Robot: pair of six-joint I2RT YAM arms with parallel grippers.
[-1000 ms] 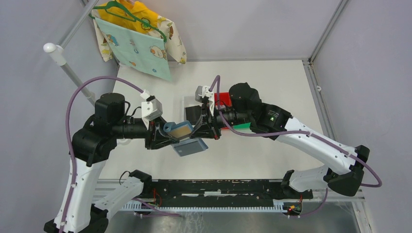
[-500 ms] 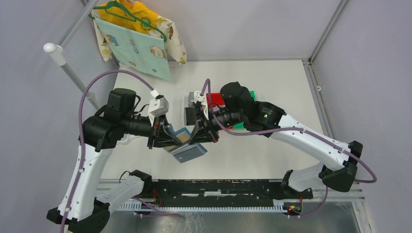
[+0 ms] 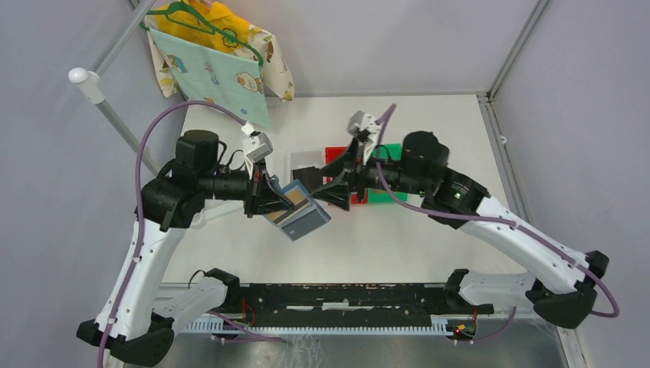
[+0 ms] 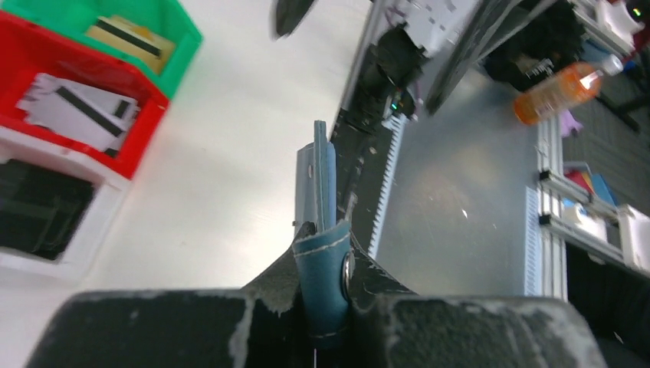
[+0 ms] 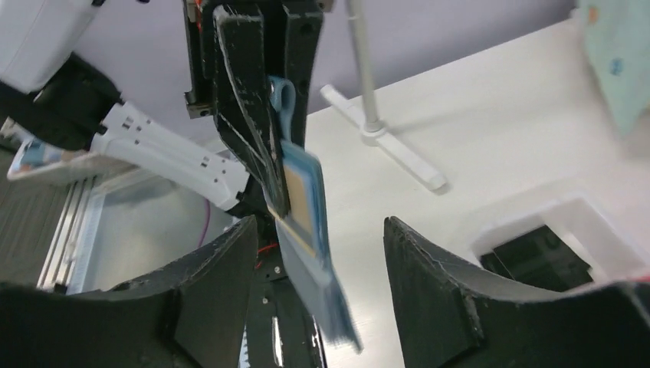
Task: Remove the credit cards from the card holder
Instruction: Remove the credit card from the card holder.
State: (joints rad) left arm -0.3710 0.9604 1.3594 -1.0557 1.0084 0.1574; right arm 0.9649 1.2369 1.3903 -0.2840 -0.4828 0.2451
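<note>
The left arm reaches rightward over the bench, forearm roughly level. The left fingers are clamped on the strap end of the card holder, which juts out from them edge-on above the bench, its tan pocket face turned toward the right arm. The right arm stretches leftward to meet it, and the right fingers stand apart with the holder seen in the gap between them. Credit cards lie in the red bin, the green bin and the white bin behind. A second ago the right fingers were pinched together at the tan pocket. They have since spread and drawn back to the right, while the left fingers have closed on the holder.
</note>
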